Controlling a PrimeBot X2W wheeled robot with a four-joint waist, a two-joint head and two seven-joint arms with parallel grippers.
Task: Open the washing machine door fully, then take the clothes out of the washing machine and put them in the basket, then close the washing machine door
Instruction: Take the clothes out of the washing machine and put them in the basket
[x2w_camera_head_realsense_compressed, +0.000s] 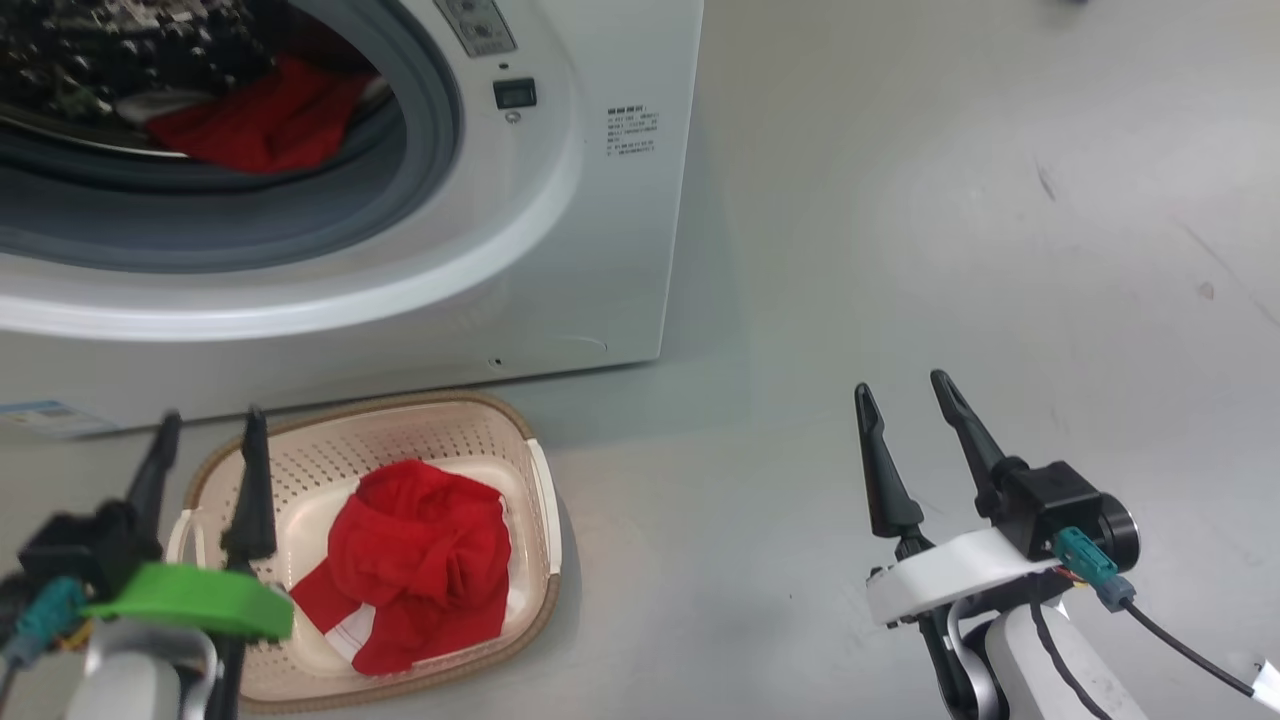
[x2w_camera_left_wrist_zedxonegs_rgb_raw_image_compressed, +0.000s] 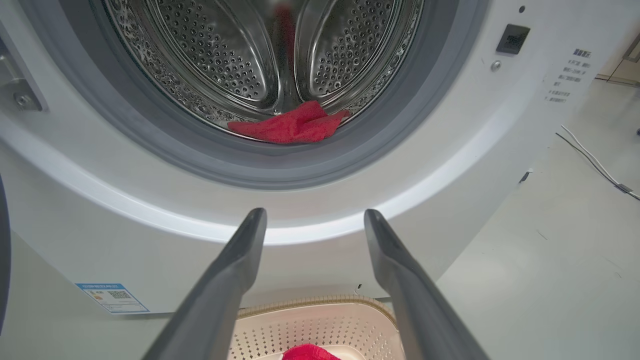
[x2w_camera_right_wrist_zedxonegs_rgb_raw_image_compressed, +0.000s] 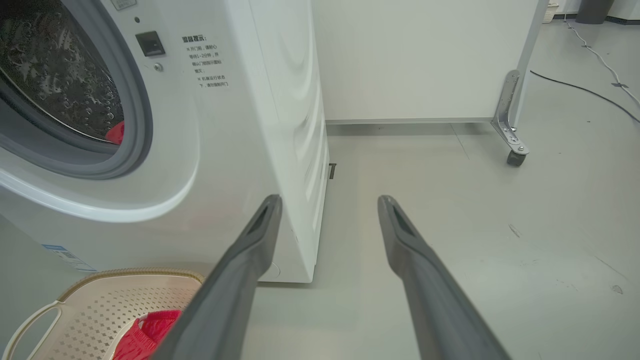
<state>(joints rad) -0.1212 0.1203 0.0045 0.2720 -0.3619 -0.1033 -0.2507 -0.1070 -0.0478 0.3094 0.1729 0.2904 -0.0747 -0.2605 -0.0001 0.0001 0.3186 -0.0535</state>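
Four fingers (x2w_camera_head_realsense_compressed: 878, 470) apart, one garment (x2w_camera_head_realsense_compressed: 420, 560) in basket (x2w_camera_head_realsense_compressed: 330, 460), second garment (x2w_camera_left_wrist_zedxonegs_rgb_raw_image_compressed: 292, 127) in drum (x2w_camera_left_wrist_zedxonegs_rgb_raw_image_compressed: 220, 55)

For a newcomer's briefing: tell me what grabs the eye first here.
A bright red garment lies crumpled in the cream basket on the floor before the washing machine. A second red piece lies low in the steel drum, near its front edge. The left gripper and right gripper hover open and empty.

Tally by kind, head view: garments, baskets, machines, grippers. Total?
Red garments: 2 (drum garment, basket garment)
Basket: 1
Washing machine: 1
Grippers: 2 (left gripper, right gripper)
Total: 6
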